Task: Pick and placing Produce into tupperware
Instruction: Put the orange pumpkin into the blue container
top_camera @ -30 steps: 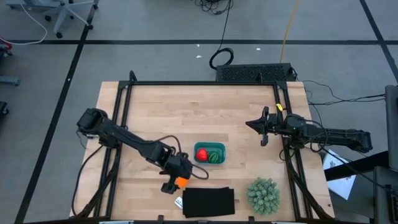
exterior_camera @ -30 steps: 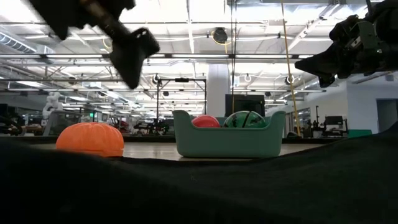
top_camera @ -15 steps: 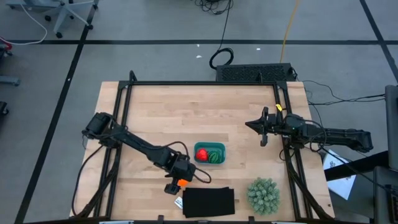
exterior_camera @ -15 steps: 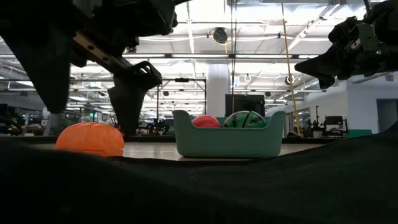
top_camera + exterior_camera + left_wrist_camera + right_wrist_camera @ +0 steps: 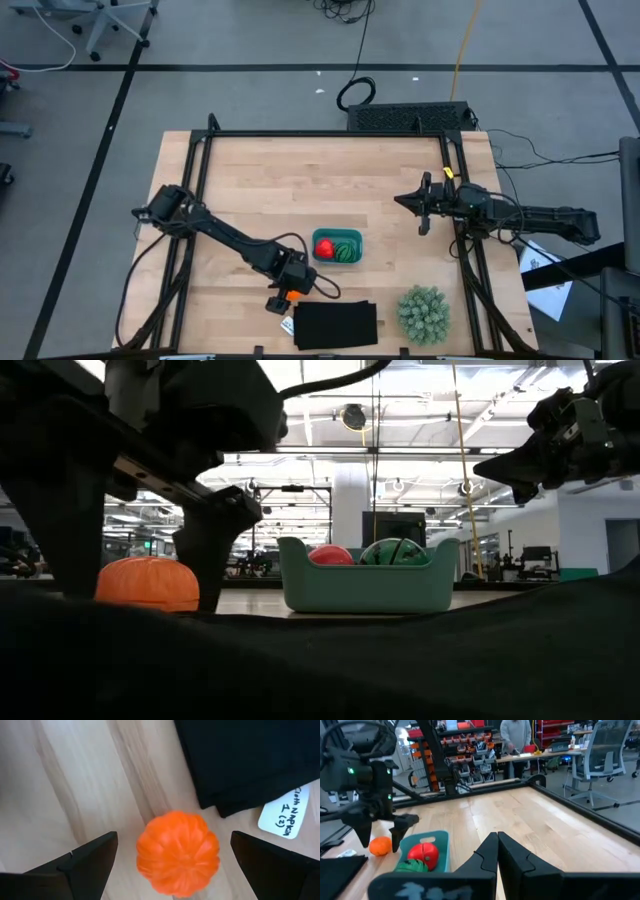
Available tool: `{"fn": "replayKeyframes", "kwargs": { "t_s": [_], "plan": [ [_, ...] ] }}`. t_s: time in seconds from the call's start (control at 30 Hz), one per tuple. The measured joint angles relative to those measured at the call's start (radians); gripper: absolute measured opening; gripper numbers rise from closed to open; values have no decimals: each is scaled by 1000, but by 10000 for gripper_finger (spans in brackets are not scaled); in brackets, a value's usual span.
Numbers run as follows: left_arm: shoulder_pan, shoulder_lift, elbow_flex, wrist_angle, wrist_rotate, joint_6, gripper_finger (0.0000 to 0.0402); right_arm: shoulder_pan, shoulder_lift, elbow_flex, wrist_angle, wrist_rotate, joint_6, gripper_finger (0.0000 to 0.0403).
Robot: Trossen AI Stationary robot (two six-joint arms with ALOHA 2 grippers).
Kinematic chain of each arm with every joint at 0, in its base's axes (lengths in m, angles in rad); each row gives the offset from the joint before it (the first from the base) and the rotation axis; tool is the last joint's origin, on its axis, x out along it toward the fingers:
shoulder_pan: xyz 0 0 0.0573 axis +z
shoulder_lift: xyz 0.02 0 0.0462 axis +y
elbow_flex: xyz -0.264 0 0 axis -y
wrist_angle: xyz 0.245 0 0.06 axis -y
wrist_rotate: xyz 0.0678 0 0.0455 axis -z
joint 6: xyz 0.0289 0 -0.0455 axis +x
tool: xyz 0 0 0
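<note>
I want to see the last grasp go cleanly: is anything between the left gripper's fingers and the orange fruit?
Nothing visible. The left gripper is open with the orange fruit between its fingers and bare wood on both sides. The black flat rectangle and its paper label lie just beyond, outside the gap.

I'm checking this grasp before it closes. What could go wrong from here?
The left gripper is open around the orange fruit, which sits roughly centred between the fingers.

The black cloth and its paper tag lie close beside the fruit; a finger could catch them.

The container already holds the red fruit and green fruit, leaving little room.
</note>
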Motion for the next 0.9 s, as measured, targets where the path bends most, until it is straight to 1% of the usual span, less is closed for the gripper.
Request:
{"fn": "replayKeyframes", "kwargs": {
  "t_s": [0.6,0.9],
  "plan": [
    [-15,24,3,1,-40,34,395,0,9,0,6,1,0,0],
    [-22,26,2,2,-41,36,395,0,9,0,6,2,0,0]
  ]
}}
